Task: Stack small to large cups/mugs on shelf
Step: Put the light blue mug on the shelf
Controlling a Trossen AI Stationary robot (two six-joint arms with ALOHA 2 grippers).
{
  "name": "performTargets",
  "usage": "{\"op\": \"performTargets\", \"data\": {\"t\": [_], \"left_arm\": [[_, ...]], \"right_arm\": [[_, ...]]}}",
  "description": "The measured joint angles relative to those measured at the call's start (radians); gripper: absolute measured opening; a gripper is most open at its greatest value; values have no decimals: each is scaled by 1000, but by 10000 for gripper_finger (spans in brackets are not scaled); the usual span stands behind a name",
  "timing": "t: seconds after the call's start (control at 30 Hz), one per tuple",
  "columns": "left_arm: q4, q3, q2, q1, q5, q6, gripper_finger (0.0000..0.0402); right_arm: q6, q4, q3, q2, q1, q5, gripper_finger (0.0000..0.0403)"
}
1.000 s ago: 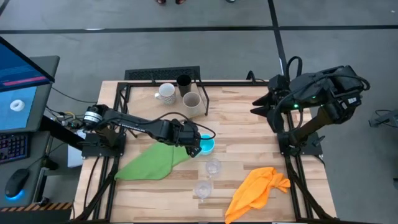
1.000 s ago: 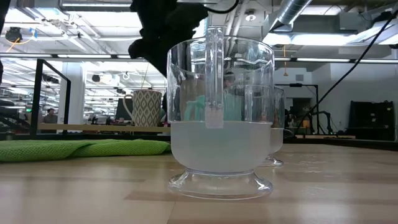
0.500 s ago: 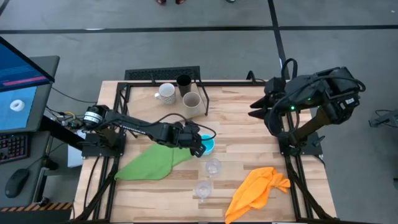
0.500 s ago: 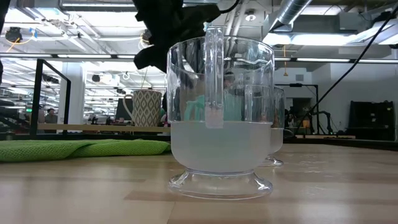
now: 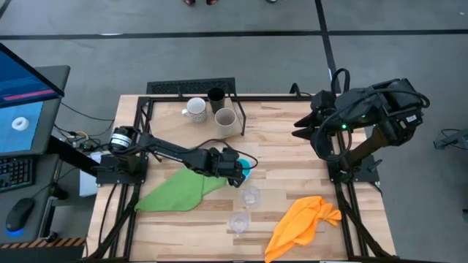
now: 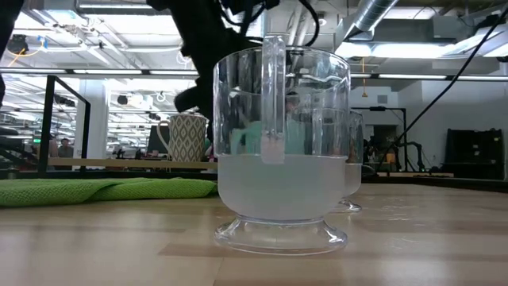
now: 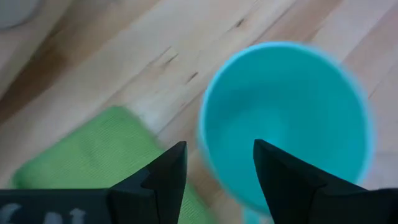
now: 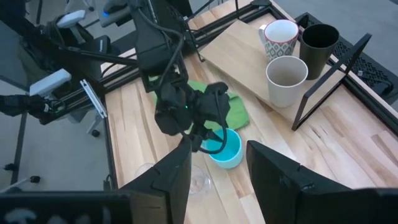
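The bright blue mug [image 5: 247,169] stands upright on the table by the green cloth. My left gripper [image 5: 237,175] is open just above it. In the left wrist view its fingers [image 7: 177,163] stand on either side of the mug's rim wall [image 7: 204,140], one over the opening and one outside, and I see no touch. The white mug [image 5: 195,108], black cup [image 5: 216,96] and grey-beige cup [image 5: 226,118] stand on the shelf [image 5: 172,120]. Two clear glasses [image 5: 251,195] [image 5: 239,221] stand nearer the table's near edge. My right gripper [image 5: 303,124] waits open, high over the table's right side.
A green cloth [image 5: 179,191] lies beside the blue mug toward the table's left. An orange cloth [image 5: 303,223] lies near the near right corner. The shelf's black wire frame [image 8: 326,74] stands at its edge. Bare tabletop [image 5: 285,146] lies between the mug and the right arm.
My left gripper has moved a little toward the table's right and near edge, from beside the blue mug to over its rim, and has come lower. The mug and the other cups have stayed where they were.
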Motion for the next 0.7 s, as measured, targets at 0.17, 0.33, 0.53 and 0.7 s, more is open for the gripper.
{"op": "performTargets", "data": {"t": [0.17, 0.33, 0.53, 0.7], "left_arm": [[5, 0, 13, 0, 44, -2, 166], [14, 0, 23, 2, 88, -26, 105], [8, 0, 23, 2, 113, -35, 12], [2, 27, 24, 2, 111, -35, 8]], "right_arm": [[0, 0, 0, 0, 0, 0, 175], [-5, 0, 0, 0, 0, 0, 175], [-8, 0, 0, 0, 0, 0, 175], [-9, 0, 0, 0, 0, 0, 175]]}}
